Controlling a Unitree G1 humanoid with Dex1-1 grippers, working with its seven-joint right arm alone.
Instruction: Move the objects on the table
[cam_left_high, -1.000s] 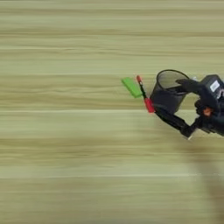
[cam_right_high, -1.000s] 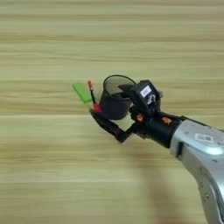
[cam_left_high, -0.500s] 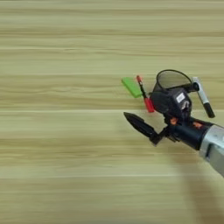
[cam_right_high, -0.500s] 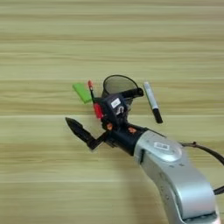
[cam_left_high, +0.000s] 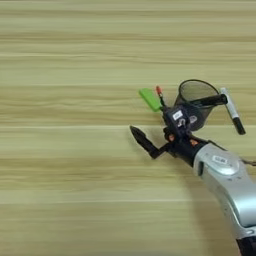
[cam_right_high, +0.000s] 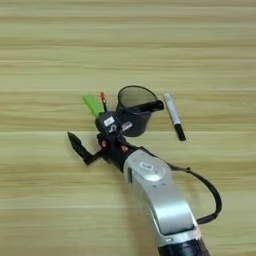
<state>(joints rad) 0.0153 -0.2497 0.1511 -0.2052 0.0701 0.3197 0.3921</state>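
Now the wooden counter (cam_right_high: 45, 210) fills the view, and the silver forearm (cam_right_high: 157, 192) reaches much further across it than a second ago, when only the gripper's head showed at the right; the whole arm has swung in from the lower right and pushed leftward past the cluster of objects. The black mesh cup (cam_right_high: 134, 114) stands upright just beyond the gripper's body, in the same spot as before, so nothing has been shifted by the sweep; I judge the arm is lining up for a grasp rather than carrying anything. The right gripper (cam_right_high: 117, 129) has its fingers wide apart; one black finger (cam_right_high: 79, 146) points out to the left over bare wood, low and apparently touching nothing, while the other (cam_right_high: 150, 106) is hidden by the gripper's body, and whether it rests on the mesh I cannot tell. The slim black marker (cam_right_high: 174, 116) lies flat just right of the cup, uncovered since the arm moved off it; the small green block (cam_right_high: 92, 105) lies just left of the cup, with the thin pen (cam_right_high: 103, 100), red at its tip, beside it and partly hidden behind the gripper.
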